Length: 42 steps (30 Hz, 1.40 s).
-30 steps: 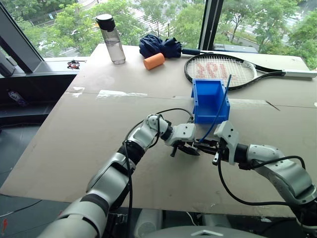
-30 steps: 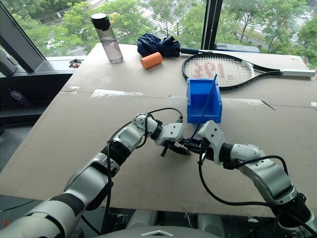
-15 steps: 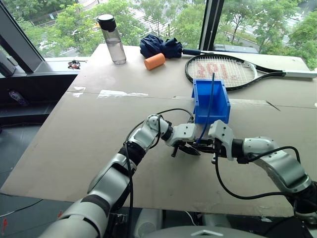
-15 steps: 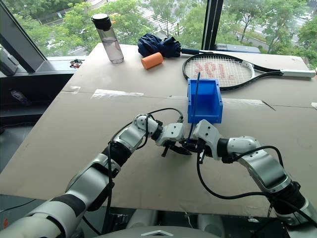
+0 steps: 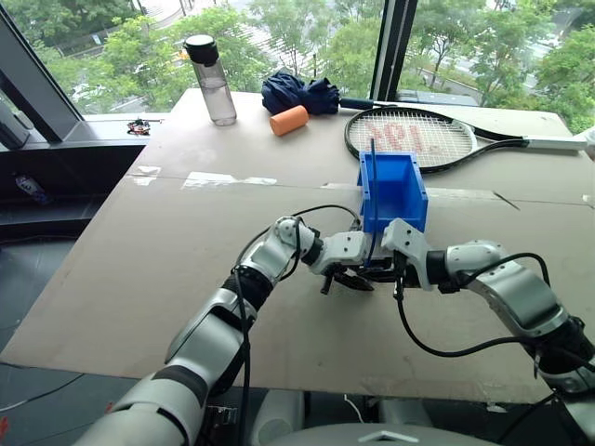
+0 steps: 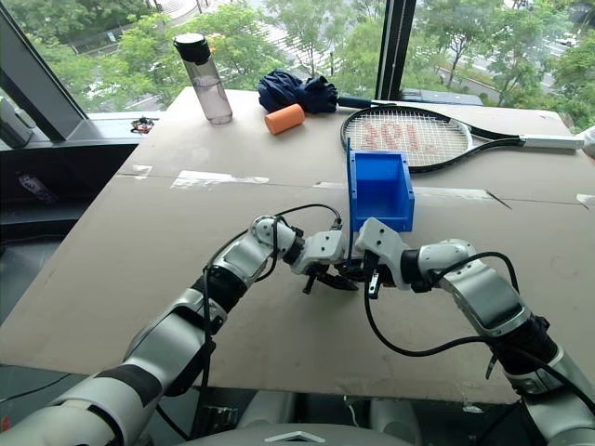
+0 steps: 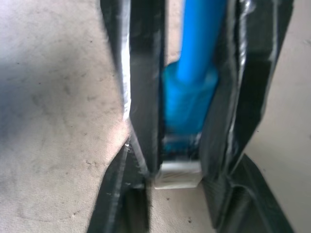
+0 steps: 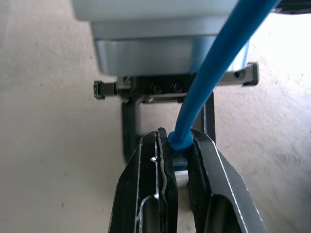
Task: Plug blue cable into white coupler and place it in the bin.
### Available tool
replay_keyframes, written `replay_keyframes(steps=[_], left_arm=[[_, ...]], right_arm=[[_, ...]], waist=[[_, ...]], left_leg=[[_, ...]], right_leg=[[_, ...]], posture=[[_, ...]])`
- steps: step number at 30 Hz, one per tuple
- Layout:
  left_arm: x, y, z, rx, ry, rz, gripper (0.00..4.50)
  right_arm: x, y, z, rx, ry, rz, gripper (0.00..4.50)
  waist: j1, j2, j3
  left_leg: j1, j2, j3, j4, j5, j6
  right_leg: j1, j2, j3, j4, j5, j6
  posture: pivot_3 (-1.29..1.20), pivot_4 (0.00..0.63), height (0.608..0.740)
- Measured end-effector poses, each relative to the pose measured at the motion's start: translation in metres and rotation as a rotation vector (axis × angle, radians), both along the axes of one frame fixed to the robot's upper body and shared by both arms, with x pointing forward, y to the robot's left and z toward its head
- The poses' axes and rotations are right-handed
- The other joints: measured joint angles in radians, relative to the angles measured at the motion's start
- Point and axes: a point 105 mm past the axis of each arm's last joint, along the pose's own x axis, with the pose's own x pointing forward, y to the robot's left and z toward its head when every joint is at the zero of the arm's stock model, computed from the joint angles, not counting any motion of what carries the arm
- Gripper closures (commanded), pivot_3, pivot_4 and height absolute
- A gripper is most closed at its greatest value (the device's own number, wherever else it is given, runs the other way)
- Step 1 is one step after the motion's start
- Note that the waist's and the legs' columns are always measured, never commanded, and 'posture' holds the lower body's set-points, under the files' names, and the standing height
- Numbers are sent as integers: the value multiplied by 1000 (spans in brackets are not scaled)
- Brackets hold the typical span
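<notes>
Pinching the blue cable [image 8: 214, 63] just behind its plug, my right gripper [image 6: 364, 270] meets my left gripper [image 6: 333, 276] above the cardboard tabletop [image 5: 158, 251]. In my left wrist view, the white coupler [image 7: 178, 174] sits between dark fingers [image 7: 144, 97], plug seated; whose grip, I cannot tell. Cable rises before the bin [image 5: 394, 190], just beyond.

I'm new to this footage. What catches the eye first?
The two tools meet at mid-table, the right tool shut on the blue cable, which stands up in front of the blue bin. In the left wrist view the cable's end sits against the white coupler. Behind lie a racket, umbrella and bottle.
</notes>
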Motion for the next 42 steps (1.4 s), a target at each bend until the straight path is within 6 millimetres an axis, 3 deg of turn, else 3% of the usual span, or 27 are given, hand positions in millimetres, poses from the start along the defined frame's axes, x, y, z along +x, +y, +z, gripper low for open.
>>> replay_keyframes(steps=[4, 8, 11, 13, 15, 17, 18, 19, 21, 24, 25, 28, 32, 34, 36, 39, 42], left_arm=[[-4, 14, 6, -92, 34, 144, 74], [-20, 60, 5, -134, 82, 355, 74], [-38, 93, 12, -212, 149, 569, 74], [-49, 96, 34, -294, 125, 621, 74], [-55, 95, 52, -356, 106, 634, 74], [-59, 98, 68, -413, 83, 677, 74], [-62, 101, 78, -443, 68, 711, 74], [-62, 102, 85, -460, 53, 733, 0], [-66, 101, 93, -477, 33, 754, 0], [-63, 99, 95, -484, 37, 791, 0], [-62, 98, 97, -489, 33, 792, 0], [-61, 94, 101, -515, 30, 807, 0], [-60, 92, 101, -522, 39, 826, 0], [-62, 90, 98, -510, 53, 809, 0], [-64, 94, 91, -482, 69, 815, 0], [-66, 98, 86, -463, 83, 807, 0], [-73, 113, 74, -416, 117, 833, 0]], right_arm=[[-6, -7, 4, 71, -22, -73, 4500], [-6, -27, 13, 125, 5, -220, 4500], [1, -45, 50, 237, -23, -338, 4500], [5, -39, 85, 335, -59, -317, 4500], [11, -39, 105, 375, -79, -317, 4500], [26, -40, 120, 399, -66, -335, 4500], [51, -46, 129, 396, -43, -402, 4500], [74, -57, 133, 360, -28, -482, 3799], [94, -79, 132, 302, -15, -579, 3282], [117, -83, 117, 263, 49, -613, 2064], [121, -84, 112, 251, 64, -621, 1407], [126, -89, 102, 238, 95, -628, 159], [107, -92, 117, 279, 53, -541, 45], [81, -98, 119, 289, -14, -491, 45], [40, -105, 101, 241, -48, -435, 45], [6, -115, 82, 189, -48, -421, 45], [-36, -143, 63, 118, -86, -470, 45]], waist=[[-16, 3, 2], [-29, 10, 7], [-27, 13, 14], [-25, 13, 18], [-21, 13, 20], [-21, 13, 21], [-26, 13, 22], [-31, 14, 23], [-23, 12, 23], [-25, 12, 22], [-27, 12, 22], [-26, 12, 23], [-22, 12, 23], [-13, 11, 22], [-2, 12, 23], [-3, 13, 23], [-2, 12, 23]], left_leg=[[-1, 1, -2, -2, 0, 0], [-2, 2, -9, -6, 0, 0], [-2, 6, -10, -6, 0, 0], [-2, 6, -11, -6, 0, 0], [-2, 6, -10, -5, 0, 0], [-1, 4, -10, -5, 0, 0], [-1, 0, -9, -4, 0, 0], [-1, 0, -7, -5, 0, 0], [-1, -1, -8, -6, 0, 0], [-2, -1, -6, -8, 0, 0], [-3, -1, -6, -9, 0, 0], [-3, -1, -6, -10, 0, 0], [-3, -1, -9, -10, 0, 0], [-4, -1, -9, -10, 0, 0], [-4, -1, -9, -10, 0, 0], [-3, -1, -8, -10, 0, 0], [-2, 0, -6, -10, 0, 0]], right_leg=[[-2, 1, 0, 1, 1, 5], [-4, 1, -1, 1, 1, 5], [-4, 0, -3, 1, 1, 4], [-4, 0, -4, 0, 0, 3], [-2, -1, -4, -1, -2, 0], [-2, -1, -3, -1, -2, 0], [-2, -1, -3, -1, -2, 0], [-3, -1, 0, -1, -1, -1], [-2, -1, -3, -2, -1, -1], [-3, -1, -3, -3, 1, 3], [-4, -1, -3, -3, 1, 3], [-4, -1, -3, -4, 1, 4], [-3, -1, -4, -5, 1, 4], [-2, -2, -6, -7, 1, 4], [-2, -1, -6, -7, 1, 4], [-2, -1, -4, -7, -2, 0], [-2, -1, -3, -7, -2, 1]], posture=[[0, 150, 740], [0, 150, 740], [0, 150, 740], [0, 150, 740], [0, 150, 740], [0, 150, 740], [0, 150, 740], [0, 150, 740], [0, 150, 740], [0, 150, 740], [0, 150, 740], [0, 150, 740], [0, 150, 740], [0, 150, 740], [0, 150, 740], [0, 150, 740], [0, 150, 740]])
